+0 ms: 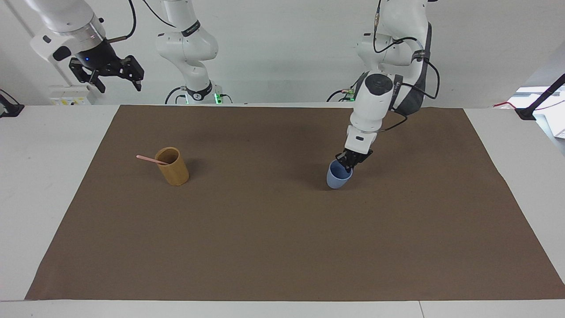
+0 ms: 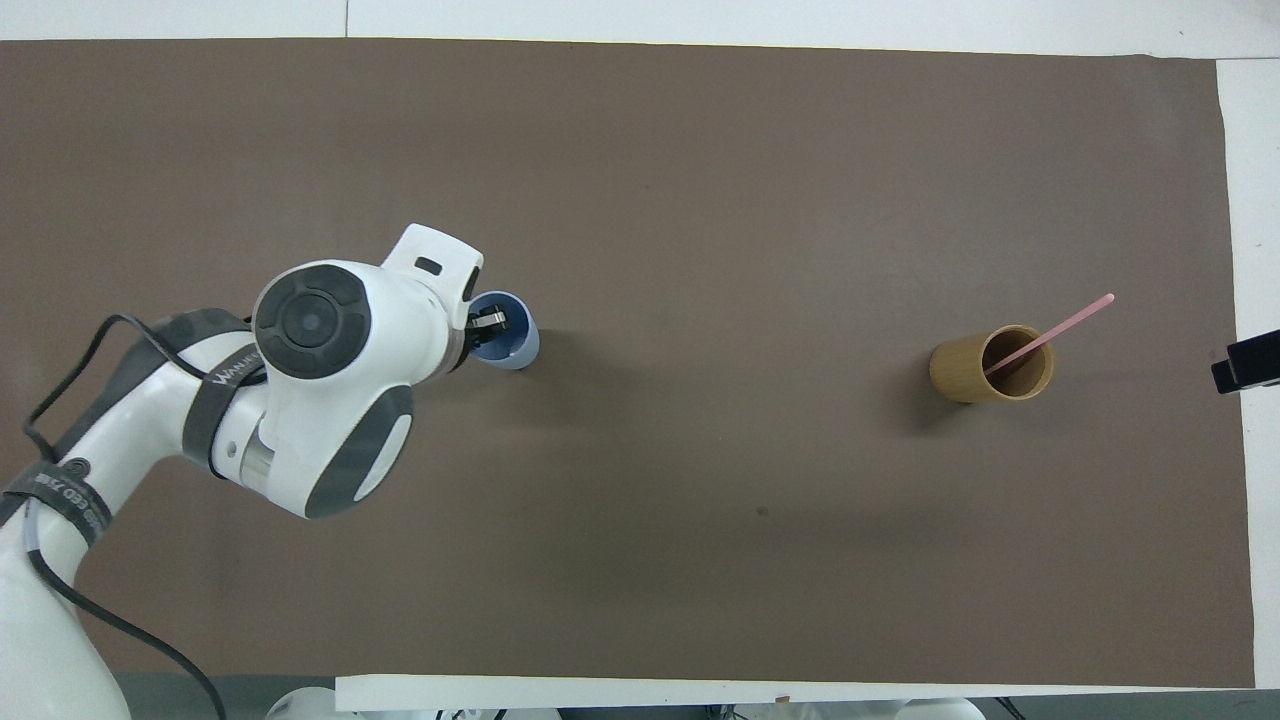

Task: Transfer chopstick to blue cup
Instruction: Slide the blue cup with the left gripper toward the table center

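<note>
A pale-pink chopstick (image 1: 148, 159) (image 2: 1050, 334) leans in the tan-yellow cup (image 1: 175, 168) (image 2: 990, 365) toward the right arm's end of the mat. The blue cup (image 1: 338, 176) (image 2: 512, 345) is tilted, near the middle of the mat, slightly toward the left arm's end. My left gripper (image 1: 349, 164) (image 2: 487, 325) is shut on the blue cup's rim, one finger inside it. My right gripper (image 1: 114, 76) hangs high in the air off the mat at the right arm's end and waits; only its tip (image 2: 1245, 362) shows in the overhead view.
A brown mat (image 1: 282, 247) (image 2: 700, 180) covers the white table (image 1: 44, 145). The left arm's body (image 2: 310, 400) reaches over the mat from the left arm's end.
</note>
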Controlling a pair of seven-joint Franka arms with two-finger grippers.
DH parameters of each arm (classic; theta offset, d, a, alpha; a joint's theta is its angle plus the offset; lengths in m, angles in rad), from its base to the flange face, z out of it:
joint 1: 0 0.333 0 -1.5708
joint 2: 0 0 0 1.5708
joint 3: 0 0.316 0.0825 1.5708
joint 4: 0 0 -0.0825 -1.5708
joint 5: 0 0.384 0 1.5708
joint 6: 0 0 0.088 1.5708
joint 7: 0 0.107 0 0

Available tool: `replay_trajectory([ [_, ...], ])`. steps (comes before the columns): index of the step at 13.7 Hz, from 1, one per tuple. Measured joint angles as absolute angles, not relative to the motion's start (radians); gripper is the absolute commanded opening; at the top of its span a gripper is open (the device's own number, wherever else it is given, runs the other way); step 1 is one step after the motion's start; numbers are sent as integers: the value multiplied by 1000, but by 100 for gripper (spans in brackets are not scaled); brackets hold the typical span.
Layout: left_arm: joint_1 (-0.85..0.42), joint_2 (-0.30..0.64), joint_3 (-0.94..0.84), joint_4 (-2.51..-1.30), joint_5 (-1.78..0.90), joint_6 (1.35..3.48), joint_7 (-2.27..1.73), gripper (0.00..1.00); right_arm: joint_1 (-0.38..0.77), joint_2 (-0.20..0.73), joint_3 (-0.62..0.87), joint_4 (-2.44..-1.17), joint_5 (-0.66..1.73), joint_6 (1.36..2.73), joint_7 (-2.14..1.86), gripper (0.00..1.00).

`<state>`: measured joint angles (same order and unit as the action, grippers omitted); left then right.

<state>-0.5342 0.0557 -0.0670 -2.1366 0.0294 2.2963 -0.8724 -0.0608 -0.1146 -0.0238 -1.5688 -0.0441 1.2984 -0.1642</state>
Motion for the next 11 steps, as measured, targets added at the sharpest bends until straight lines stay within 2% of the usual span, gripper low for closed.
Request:
replay_trajectory([
  [3,-634,56,-68,-2136,29,2305,-974,0,-61,-115,-24,-1569,-44,1298,-164,100],
  [8,-675,100,-65,-2114,29,2328,-1022,0,-61,-115,-24,-1569,-44,1298,-164,100],
  [9,-675,118,-62,-2097,37,2328,-1022,9,-61,-115,-24,-1569,-44,1298,-164,100],
  [11,-670,146,-51,-2055,75,2325,-1023,84,-61,-115,-24,-1572,-44,1291,-164,100],
])
